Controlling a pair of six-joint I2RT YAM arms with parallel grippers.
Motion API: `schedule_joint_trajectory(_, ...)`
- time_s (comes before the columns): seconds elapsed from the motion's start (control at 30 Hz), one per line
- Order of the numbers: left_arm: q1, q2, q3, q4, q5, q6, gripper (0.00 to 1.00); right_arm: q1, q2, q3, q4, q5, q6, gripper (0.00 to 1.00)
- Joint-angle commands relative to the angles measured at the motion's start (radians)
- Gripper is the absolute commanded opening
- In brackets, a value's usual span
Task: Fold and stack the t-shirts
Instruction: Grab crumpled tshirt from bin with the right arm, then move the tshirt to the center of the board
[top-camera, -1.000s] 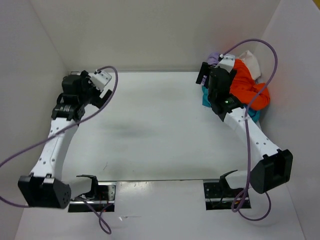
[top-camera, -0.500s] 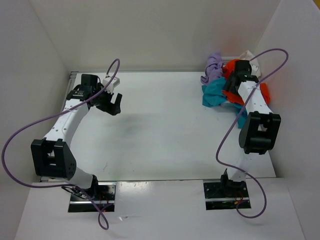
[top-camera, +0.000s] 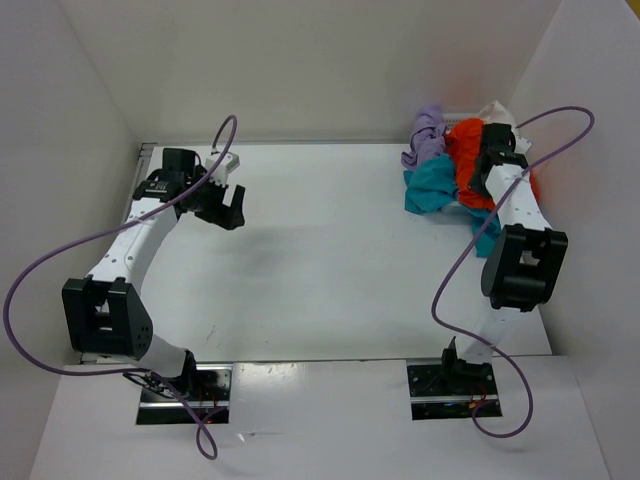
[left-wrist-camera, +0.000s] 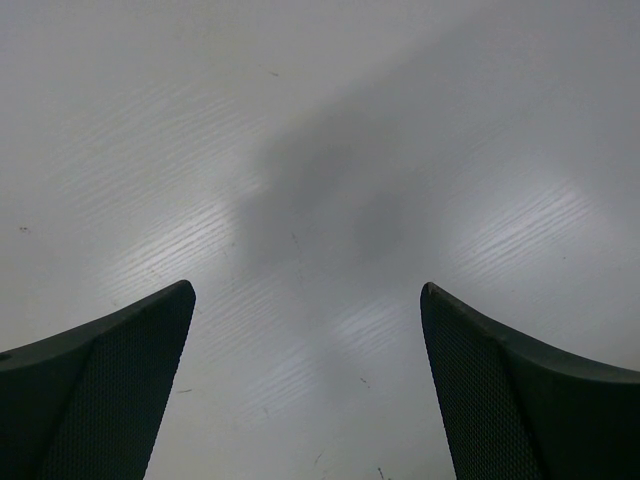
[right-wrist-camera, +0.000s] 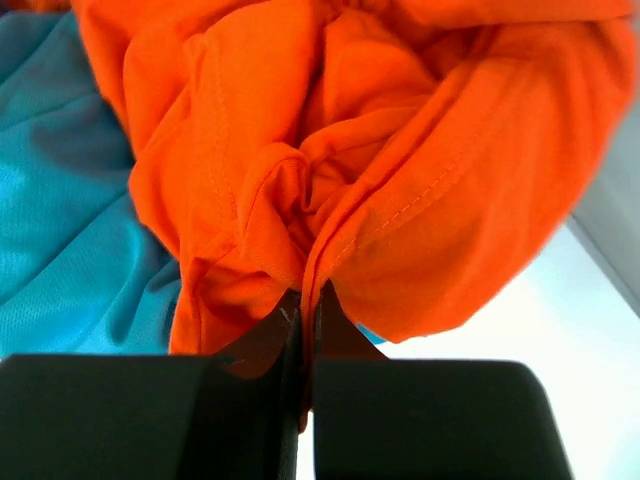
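walls (top-camera: 300, 70): plain white | table (top-camera: 340, 270): white, faintly glossy (soft grey shadows) | light: even

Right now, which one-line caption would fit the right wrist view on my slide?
Right gripper shut on a fold of the orange t-shirt, teal-blue t-shirt lying beside it.

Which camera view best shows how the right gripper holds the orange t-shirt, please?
The right wrist view: the right gripper is shut on a fold of the orange t-shirt, close up. The top external view shows the shirt small, with the grip itself hidden. The left wrist view shows none of it.
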Motion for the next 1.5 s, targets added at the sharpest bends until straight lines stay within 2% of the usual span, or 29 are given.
schedule_joint_trajectory(0.0, -0.002, -0.018, 0.001, 0.002, 0.024, -0.005, 1.0, 0.032, -0.128, -0.009, -0.003, 0.123, 0.024, 0.0)
schedule_joint_trajectory(0.2, -0.012, -0.049, 0.022, 0.002, 0.014, -0.005, 1.0, 0.174, -0.353, 0.049, 0.057, 0.43, -0.004, 0.0)
schedule_joint_trajectory(0.37, -0.012, -0.08, 0.032, 0.002, 0.014, -0.014, 1.0, 0.325, -0.51, 0.082, 0.262, 0.492, -0.162, 0.0)
schedule_joint_trajectory(0.5, -0.012, -0.116, 0.041, 0.002, 0.014, -0.034, 1.0, 0.579, -0.588, 0.118, 0.413, 0.516, -0.352, 0.0)
schedule_joint_trajectory(0.73, 0.042, -0.176, 0.05, 0.002, 0.014, -0.076, 1.0, 0.908, -0.498, 0.368, 0.379, 0.326, -0.432, 0.0)
schedule_joint_trajectory(0.83, 0.063, -0.219, 0.05, 0.011, -0.013, -0.076, 1.0, 0.98, -0.337, 0.518, 0.266, 0.316, -0.412, 0.0)
schedule_joint_trajectory(0.87, 0.073, -0.233, 0.05, 0.011, -0.022, -0.076, 1.0, 0.98, -0.235, 0.558, 0.223, 0.302, -0.394, 0.0)
schedule_joint_trajectory(0.93, 0.099, -0.259, 0.041, 0.011, -0.051, -0.085, 1.0, 0.98, -0.089, 0.695, 0.096, 0.225, -0.328, 0.32)
schedule_joint_trajectory(0.97, 0.099, -0.268, 0.029, 0.021, -0.061, -0.096, 1.0, 0.98, -0.044, 0.718, 0.033, 0.185, -0.317, 0.63)
schedule_joint_trajectory(1.03, 0.114, -0.287, 0.018, 0.021, -0.073, -0.096, 1.0, 0.991, 0.046, 0.778, -0.038, 0.094, -0.306, 0.79)
schedule_joint_trajectory(1.07, 0.126, -0.296, 0.018, 0.021, -0.085, -0.096, 1.0, 1.005, 0.129, 0.846, -0.107, 0.02, -0.282, 0.91)
schedule_joint_trajectory(1.17, 0.136, -0.324, -0.005, 0.021, -0.11, -0.096, 1.0, 1.035, 0.205, 0.928, -0.161, -0.062, -0.26, 0.96)
schedule_joint_trajectory(1.33, 0.136, -0.342, -0.042, 0.021, -0.119, -0.065, 1.0, 1.06, 0.161, 0.864, -0.21, -0.021, -0.191, 0.97)
schedule_joint_trajectory(1.43, 0.136, -0.342, -0.07, 0.021, -0.072, -0.031, 1.0, 1.06, 0.023, 0.642, -0.163, 0.024, -0.153, 0.96)
schedule_joint_trajectory(1.47, 0.136, -0.342, -0.083, 0.021, -0.052, -0.002, 1.0, 1.046, -0.023, 0.488, -0.1, 0.024, -0.134, 0.93)
